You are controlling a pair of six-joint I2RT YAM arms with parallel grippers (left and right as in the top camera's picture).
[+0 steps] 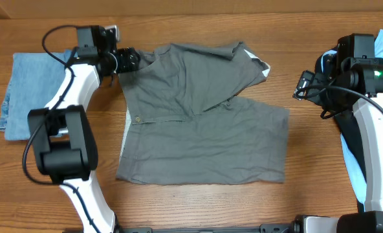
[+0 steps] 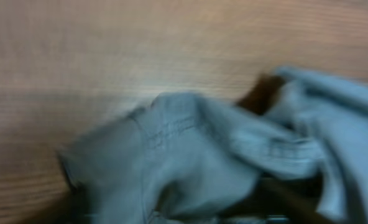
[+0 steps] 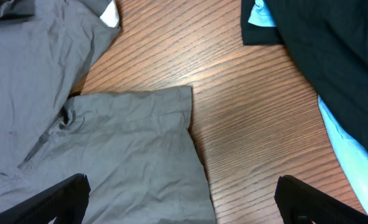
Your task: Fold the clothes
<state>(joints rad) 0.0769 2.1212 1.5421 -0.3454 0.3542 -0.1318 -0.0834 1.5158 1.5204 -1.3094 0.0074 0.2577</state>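
The brown wooden tabletop (image 1: 198, 207) shows long grain lines. The big grey woven garment (image 1: 204, 136) lies wrinkled in its middle. Soft blue denim (image 1: 26, 90) sits at the left edge. Black cloth (image 3: 321, 37) and light blue cloth (image 3: 352, 155) sit at the right edge. The right gripper (image 3: 184, 190) is spread wide. The left gripper (image 1: 130, 60) is at the grey garment's corner, and it is mostly open, but I cannot tell whether its spread is changing.

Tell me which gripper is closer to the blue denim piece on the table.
Left. The left gripper is beside the denim piece, at a corner of the grey garment; the right gripper is beyond that garment's far edge.
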